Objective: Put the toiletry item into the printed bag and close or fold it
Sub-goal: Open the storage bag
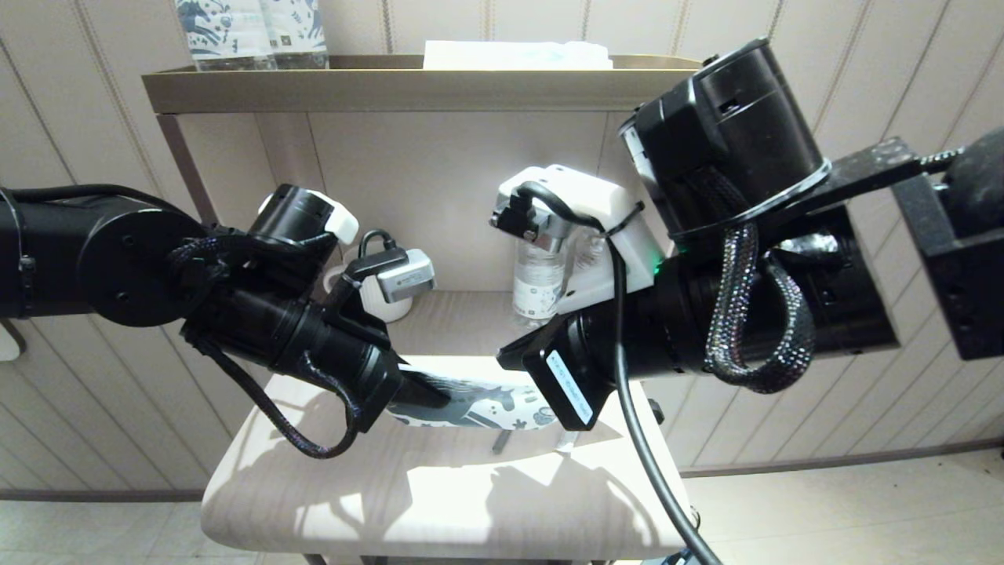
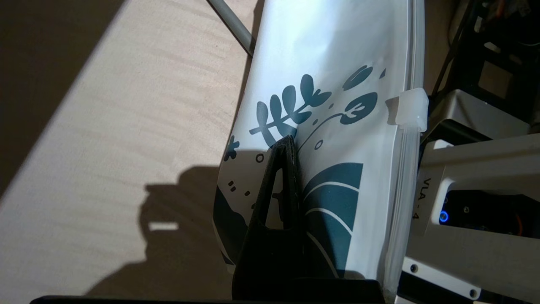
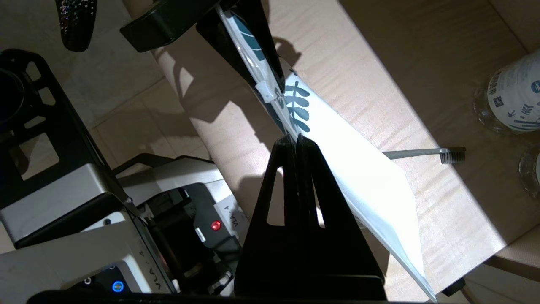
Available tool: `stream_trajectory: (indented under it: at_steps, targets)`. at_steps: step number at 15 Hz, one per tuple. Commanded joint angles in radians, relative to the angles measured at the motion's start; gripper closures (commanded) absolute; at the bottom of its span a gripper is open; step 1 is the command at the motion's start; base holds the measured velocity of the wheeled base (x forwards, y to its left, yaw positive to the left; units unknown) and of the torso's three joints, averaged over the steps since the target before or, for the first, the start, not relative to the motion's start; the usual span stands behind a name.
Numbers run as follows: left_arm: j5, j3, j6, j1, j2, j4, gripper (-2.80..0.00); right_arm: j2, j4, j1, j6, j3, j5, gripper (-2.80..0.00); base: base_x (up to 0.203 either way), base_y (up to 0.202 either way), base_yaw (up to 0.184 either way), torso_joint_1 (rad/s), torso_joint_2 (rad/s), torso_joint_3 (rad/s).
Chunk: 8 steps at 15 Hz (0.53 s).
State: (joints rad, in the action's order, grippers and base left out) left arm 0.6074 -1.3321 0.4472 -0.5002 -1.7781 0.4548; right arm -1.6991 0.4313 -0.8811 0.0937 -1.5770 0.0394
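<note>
Printed bag [image 1: 471, 404] hangs above the pale wooden table [image 1: 439, 494], held on edge by the left gripper alone, with its blue leaf and wave figures facing outward. Left gripper [image 2: 289, 145] comes in from the left on a low, slanting arm, its fingers pressed together on one end of the bag. Right gripper [image 3: 297, 141] reaches in from the right and is held just above the bag's upper edge, not gripping it. The right arm's bulky wrist and its black cable [image 1: 635, 408] hide that end of the bag in the head view.

Toiletry item [image 3: 426, 153] lies flat on the table beneath and behind the bag, outside it, with its dark head pointing toward the clear water bottles [image 1: 540, 282] at the back of the table. A white cup [image 1: 384, 302] stands behind the left arm. On the shelf [image 1: 408, 88] above sit printed upright packs [image 1: 251, 31] and a flat white packet [image 1: 518, 53].
</note>
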Motion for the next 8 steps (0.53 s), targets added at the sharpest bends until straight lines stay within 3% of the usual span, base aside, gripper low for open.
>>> stream_trajectory:
  at_steps: [1,3,8]
  targets:
    - [0.003,0.001,0.003,0.0,-0.002,0.002,0.0,-0.003,0.003,-0.004,0.02,0.004,0.002,0.0,0.0,0.0,0.0,0.0,0.0,0.0]
    - [0.003,0.002,0.004,0.0,0.0,0.002,0.0,-0.009,-0.001,-0.01,0.069,0.015,0.004,-2.8,0.0,0.0,0.0,0.0,0.0,0.0]
    - [0.003,-0.001,0.007,0.0,-0.012,-0.001,0.0,-0.097,-0.038,-0.033,0.078,-0.018,-0.038,-2.8,0.0,0.0,0.0,0.0,0.0,0.0]
